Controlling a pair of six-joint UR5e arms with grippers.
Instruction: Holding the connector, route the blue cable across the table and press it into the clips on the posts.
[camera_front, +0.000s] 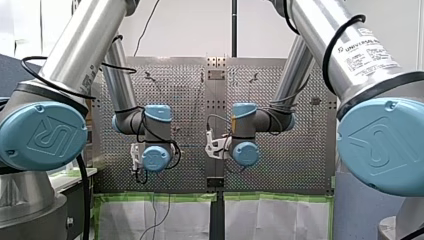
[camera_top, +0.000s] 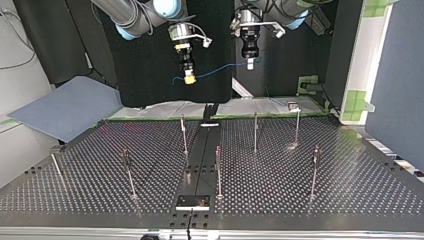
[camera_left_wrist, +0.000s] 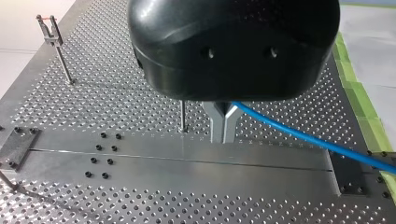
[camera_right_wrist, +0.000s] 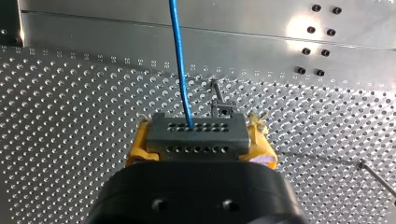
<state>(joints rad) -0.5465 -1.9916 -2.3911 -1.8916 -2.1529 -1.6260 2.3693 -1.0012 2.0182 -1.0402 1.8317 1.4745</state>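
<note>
Top view, lower frame: bare posts (camera_top: 218, 172) on the table (camera_top: 350, 192). Upper centre, beyond: right gripper (camera_top: 189, 78) pinches the connector (camera_right_wrist: 196, 135), and left gripper (camera_top: 250, 64) pinches the blue cable (camera_top: 215, 71) strung between them. Routing apparently not begun; next, lower the cable onto the posts.

My left arm (camera_front: 75, 45) and my right arm (camera_front: 345, 50) were silver tubes with light blue joint caps (camera_front: 385, 145), each stamped with a UR logo (camera_front: 45, 137). Black cables (camera_front: 326, 55) looped around them. My right gripper (camera_right_wrist: 200, 140) had yellow pads (camera_right_wrist: 135, 151), my left gripper (camera_left_wrist: 223, 123) grey metal fingers (camera_left_wrist: 215, 125).
</note>
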